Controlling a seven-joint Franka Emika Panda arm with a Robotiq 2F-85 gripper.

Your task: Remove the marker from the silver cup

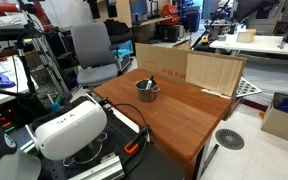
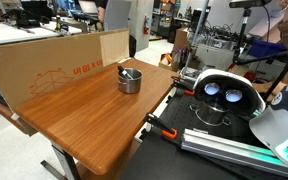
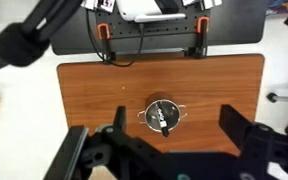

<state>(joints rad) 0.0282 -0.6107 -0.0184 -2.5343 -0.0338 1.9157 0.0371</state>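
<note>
The silver cup [image 1: 147,91] stands on the wooden table [image 1: 179,118], toward its back edge. It shows in both exterior views, in one near a board [image 2: 130,82], and in the wrist view [image 3: 150,108] from straight above. The dark marker [image 3: 162,118] with a pale section lies slanted inside the cup; its end sticks up over the rim [image 1: 150,83] [image 2: 126,72]. My gripper [image 3: 173,110] is open and empty, high above the table, with its two dark fingers on either side of the cup in the picture. The gripper's fingers show at the top of one exterior view.
A light wooden board [image 1: 215,72] [image 2: 59,62] stands upright along the table's back edge, with a cardboard box [image 1: 156,55] beside it. Orange-handled clamps [image 3: 105,31] [image 3: 199,26] grip the table edge by the robot base [image 2: 222,95]. A grey office chair [image 1: 90,50] stands beyond the table.
</note>
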